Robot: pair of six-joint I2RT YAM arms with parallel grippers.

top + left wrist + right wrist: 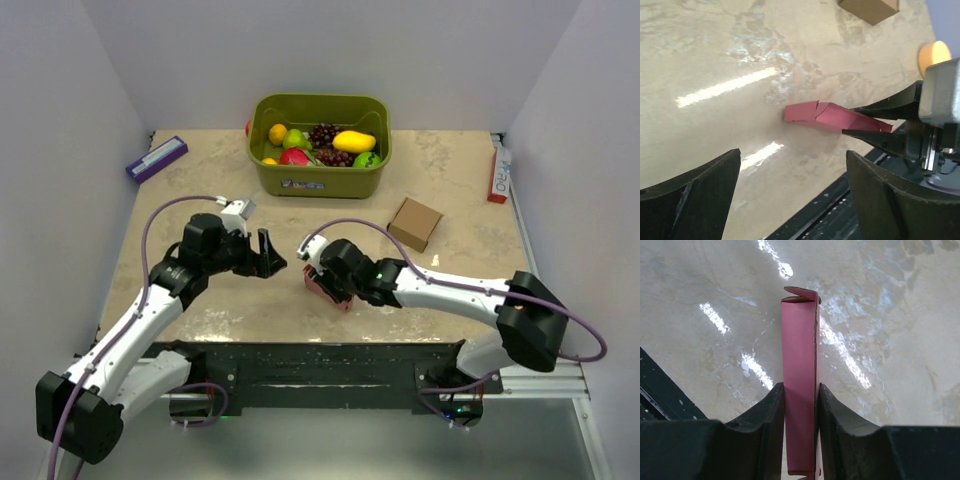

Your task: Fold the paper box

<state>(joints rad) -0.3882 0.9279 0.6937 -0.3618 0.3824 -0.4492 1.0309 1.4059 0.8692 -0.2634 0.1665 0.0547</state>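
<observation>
Beige marbled tabletop, walled in white. At the far left corner lies a purple-and-white carton (156, 158). Toward the middle, the left gripper (270, 255) hangs above the surface with its jaws spread wide, holding and touching nothing. A green bin (320, 178) of toy fruit sits at the middle of the far edge. Near the middle of the near edge, the right gripper (800, 385) has its jaws drawn in narrow and pinched on the two broad faces of the paper box (799, 340), a slim pink sleeve that juts out past the fingertips, its far-end flap bent over. Right of it rests a brown cardboard box (414, 223); a red-and-white pack (498, 172) lies along the right edge.
</observation>
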